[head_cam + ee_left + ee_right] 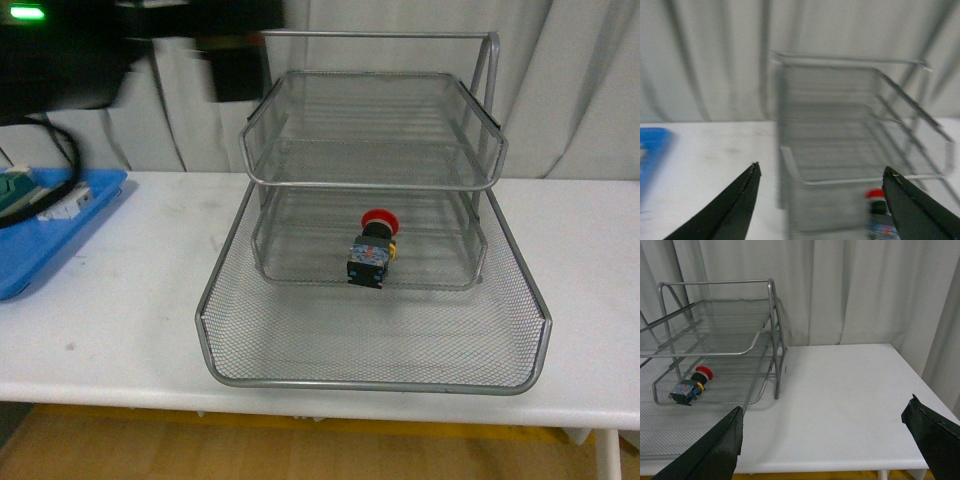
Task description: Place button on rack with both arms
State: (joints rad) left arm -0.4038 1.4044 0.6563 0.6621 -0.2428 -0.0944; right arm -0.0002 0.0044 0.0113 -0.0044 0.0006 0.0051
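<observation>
The button [373, 250], with its red cap, yellow collar and black-and-blue body, lies on its side inside the silver wire-mesh rack [375, 350], near the front rim of the middle tray. The right wrist view shows the button [691, 385] in the same spot, inside the rack [715, 305]. My left gripper [821, 168] is open, empty and raised, facing the rack [850, 150], with the blurred button [875, 200] beside one finger. A dark blurred part of the left arm [120, 50] shows at the top left. Open and empty, my right gripper [826, 405] is held in front of the table's near edge, facing the bare table to the right of the rack.
A flat blue tray [40, 250] lies at the table's left edge, holding a green block [15, 190] and a white component [65, 205]. A black cable [65, 150] loops over it. Grey curtains hang behind the white table [590, 300].
</observation>
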